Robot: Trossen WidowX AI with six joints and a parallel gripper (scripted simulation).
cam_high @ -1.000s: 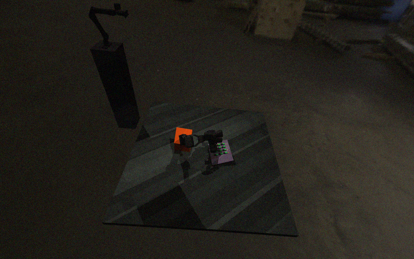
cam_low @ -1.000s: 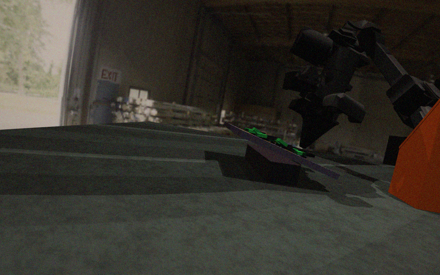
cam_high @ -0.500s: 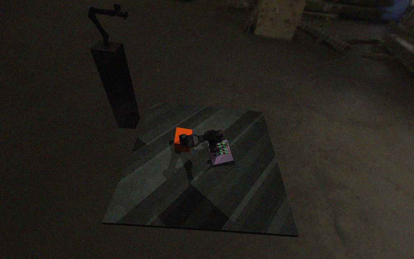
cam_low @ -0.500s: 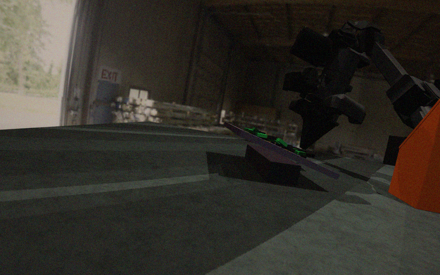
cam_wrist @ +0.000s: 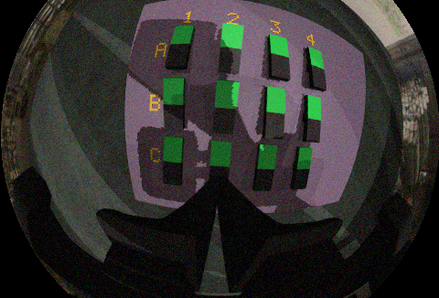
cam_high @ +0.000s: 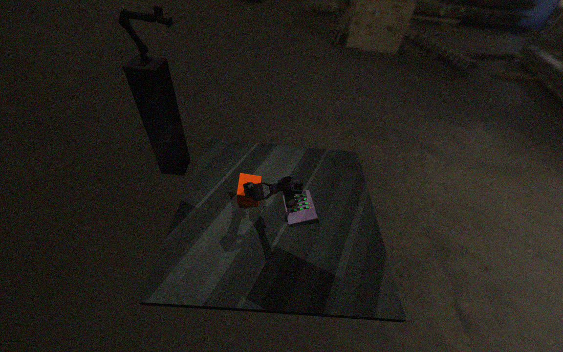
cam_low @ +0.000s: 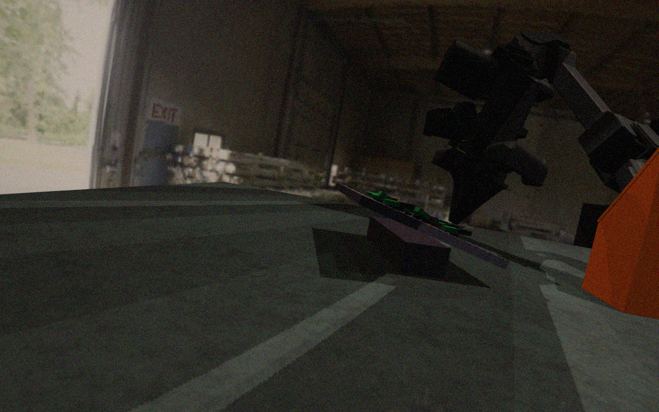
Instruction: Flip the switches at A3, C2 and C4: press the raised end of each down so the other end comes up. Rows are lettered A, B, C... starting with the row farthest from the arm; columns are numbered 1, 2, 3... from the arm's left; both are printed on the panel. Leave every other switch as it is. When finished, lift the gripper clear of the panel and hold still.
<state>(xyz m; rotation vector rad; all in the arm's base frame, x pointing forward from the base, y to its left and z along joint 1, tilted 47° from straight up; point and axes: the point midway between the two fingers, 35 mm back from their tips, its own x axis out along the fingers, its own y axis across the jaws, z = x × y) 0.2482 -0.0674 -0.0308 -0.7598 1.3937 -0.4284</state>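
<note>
The tilted purple panel (cam_high: 303, 217) (cam_low: 493, 260) (cam_wrist: 346, 106) carries rows A to C and columns 1 to 4 of switches, each with a green far half and a black near half. A3 (cam_wrist: 279, 57), C2 (cam_wrist: 220, 154) and C4 (cam_wrist: 302, 168) show in the wrist view; which ends are raised is hard to tell there. My gripper (cam_low: 453, 221) (cam_wrist: 219, 181) is shut and empty. Its tips are at the near, black end of C2 and hide part of it. They are very close to the switch; I cannot tell whether they touch.
An orange block (cam_high: 249, 179) (cam_low: 654, 250) stands on the arm's side of the panel, beneath the arm in the top view. Switches C1 (cam_wrist: 173, 161) and C3 (cam_wrist: 265, 166) flank C2, with B2 (cam_wrist: 226, 107) beyond it. A tall dark pillar (cam_high: 156, 116) bearing another arm stands off the striped table (cam_high: 187, 280).
</note>
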